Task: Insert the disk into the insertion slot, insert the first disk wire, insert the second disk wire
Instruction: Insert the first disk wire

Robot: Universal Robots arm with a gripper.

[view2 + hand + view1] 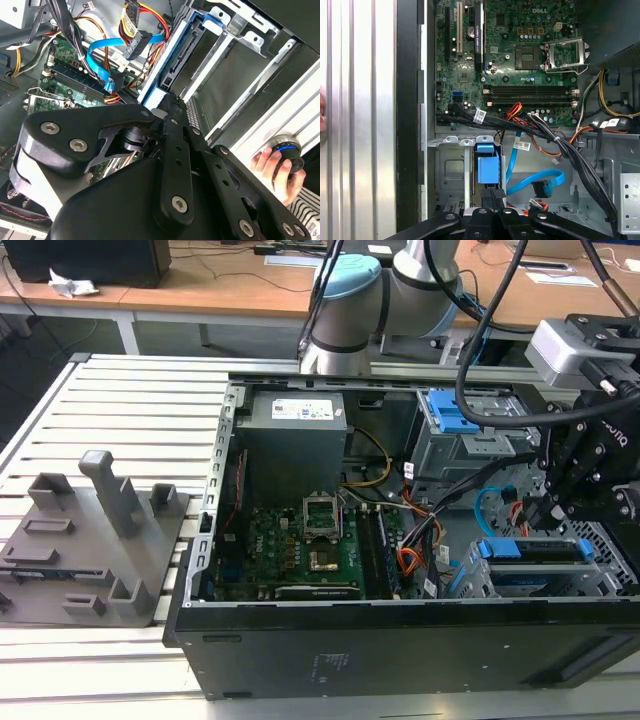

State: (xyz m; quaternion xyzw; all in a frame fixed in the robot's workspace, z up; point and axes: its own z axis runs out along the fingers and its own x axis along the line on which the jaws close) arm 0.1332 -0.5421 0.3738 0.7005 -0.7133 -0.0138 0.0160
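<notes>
Several cables crowd the space around the gripper (496,191). In the first wrist view a thick black bundle (560,145) carrying white tags runs between the motherboard (520,50) and the drive bay. A thin red-orange cable (516,109) arcs out from behind that bundle. The flat light-blue cable (540,179) loops just beside the gripper, its black plug hanging loose and joined to nothing. A white sticker sits on the power supply (295,425) in the exterior view (another white tag rides a light-blue cable).

The disk (172,60), edged by its blue caddy (487,167), lies inside the insertion slot (235,30), the low grey metal cage at the case's corner. Its dark connector edge is turned toward the gripper with no cable joined.

The jaws are drawn together with nothing seen between them, their tips near the caddy's end and apart from both cables.

A person's hand (272,165) rests on a round knob (287,150) outside the case (400,650). A grey moulded fixture (90,540) lies on the slatted table (130,400) at the exterior view's left.
</notes>
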